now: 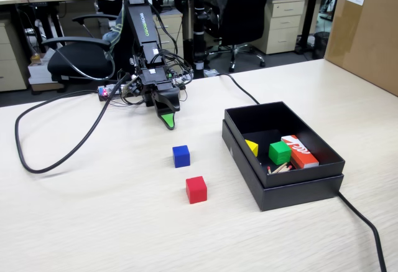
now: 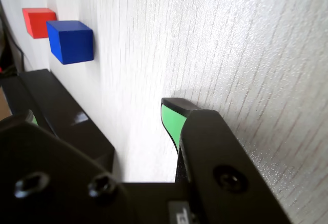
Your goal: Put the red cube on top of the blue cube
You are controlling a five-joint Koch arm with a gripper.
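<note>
— Pale wood-grain table (image 1: 93, 222), office chairs behind. Where's the red cube (image 1: 196, 189)?
— Lying apart from the gripper (image 1: 168, 121), beyond the blue cube (image 1: 181, 155); matte, plain red.
— Gripper?
— Both green-padded tips show, spread apart.

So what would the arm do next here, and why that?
Probably reach forward, over the blue cube, and come down on the red cube. The gripper holds nothing and hangs near the arm's base, short of both cubes. In the fixed view the blue cube lies between it and the red one. Both sit apart on the table, so the red cube needs picking up first.
</note>
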